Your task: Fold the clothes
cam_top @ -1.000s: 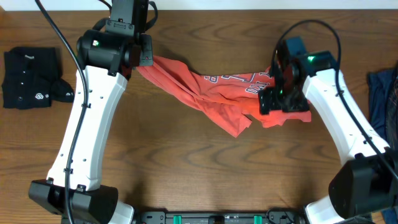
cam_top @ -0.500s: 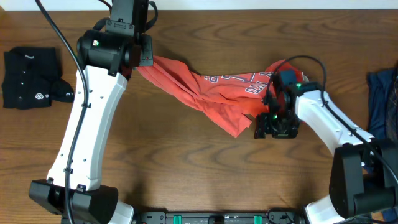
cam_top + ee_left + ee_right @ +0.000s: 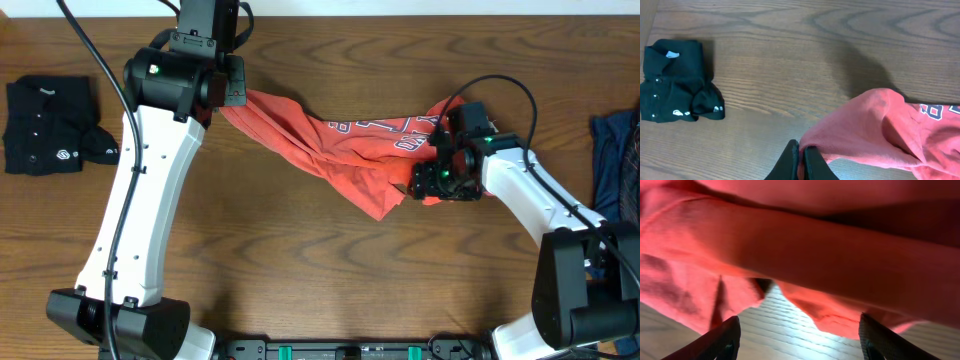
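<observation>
Broadly, the wooden table [image 3: 300,270] carries a coral-red T-shirt [image 3: 340,150], strung in a rumpled band between the two grippers. A folded black shirt [image 3: 45,125] lies well out beyond the left gripper [image 3: 801,156], and a dark blue garment [image 3: 615,150] lies beyond the right gripper [image 3: 799,322]. The left gripper is pinched together on an edge of the T-shirt. The right gripper stands apart, with cloth bunched just ahead of its fingertips and none between them. Closing here could catch several layers or nothing at all, and a pull would then twist the shirt rather than flatten it.
</observation>
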Controlling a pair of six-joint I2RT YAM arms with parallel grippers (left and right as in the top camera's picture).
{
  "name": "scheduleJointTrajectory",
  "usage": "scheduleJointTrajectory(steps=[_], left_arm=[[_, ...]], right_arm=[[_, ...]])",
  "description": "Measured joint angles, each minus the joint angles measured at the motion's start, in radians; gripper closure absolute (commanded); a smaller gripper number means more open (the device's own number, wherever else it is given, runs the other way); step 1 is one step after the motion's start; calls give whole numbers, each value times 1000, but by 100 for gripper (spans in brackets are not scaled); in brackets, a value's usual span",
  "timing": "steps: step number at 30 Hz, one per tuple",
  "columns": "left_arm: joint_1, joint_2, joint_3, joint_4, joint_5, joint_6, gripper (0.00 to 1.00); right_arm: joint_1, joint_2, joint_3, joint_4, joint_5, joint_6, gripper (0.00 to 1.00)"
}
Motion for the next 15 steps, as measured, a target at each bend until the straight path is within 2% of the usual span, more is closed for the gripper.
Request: scheduleJointTrajectory(steps=[6,11,15], left_arm=[[0,0,0,0,0,0,94],[0,0,0,0,0,0,94],[0,0,0,1,0,0,94]], right_arm=[[-22,0,-27,-2,15,0,25],[-27,0,-89,71,16,0,20],[-27,-1,-124,114,13,0,20]])
